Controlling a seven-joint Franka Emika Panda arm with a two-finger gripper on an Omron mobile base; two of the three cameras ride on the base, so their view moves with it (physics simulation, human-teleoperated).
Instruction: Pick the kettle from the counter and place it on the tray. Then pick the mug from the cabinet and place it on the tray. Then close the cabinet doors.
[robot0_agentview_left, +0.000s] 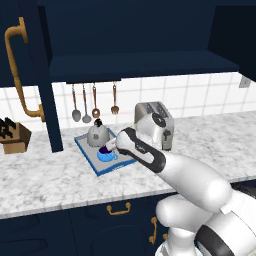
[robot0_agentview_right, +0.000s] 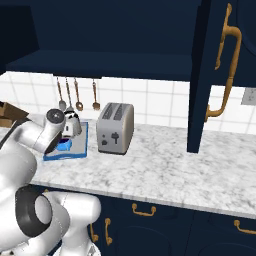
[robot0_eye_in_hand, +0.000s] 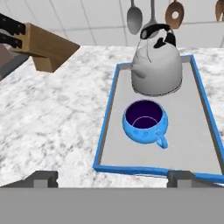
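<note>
The blue-rimmed tray (robot0_agentview_left: 86, 156) (robot0_agentview_right: 81, 145) (robot0_eye_in_hand: 192, 131) lies on the counter (robot0_agentview_left: 45, 180). On it the silver kettle (robot0_agentview_left: 96, 134) (robot0_agentview_right: 73, 123) (robot0_eye_in_hand: 156, 65) stands upright at the far end. The blue mug (robot0_agentview_left: 105, 155) (robot0_agentview_right: 63, 145) (robot0_eye_in_hand: 144, 121) sits upright just in front of the kettle, apart from it. My gripper (robot0_agentview_left: 110, 147) (robot0_eye_in_hand: 113, 177) hovers just above the mug, open, with nothing between its fingers. Both cabinet doors (robot0_agentview_left: 22, 50) (robot0_agentview_right: 220, 65) stand swung open, and the cabinet (robot0_agentview_left: 140, 65) shelf is bare.
A silver toaster (robot0_agentview_left: 159, 124) (robot0_agentview_right: 115, 128) stands right of the tray, close to my forearm. A wooden knife block (robot0_agentview_left: 13, 136) (robot0_eye_in_hand: 46, 46) sits to the tray's left. Several utensils (robot0_agentview_left: 94, 102) hang on the tiled wall behind the kettle.
</note>
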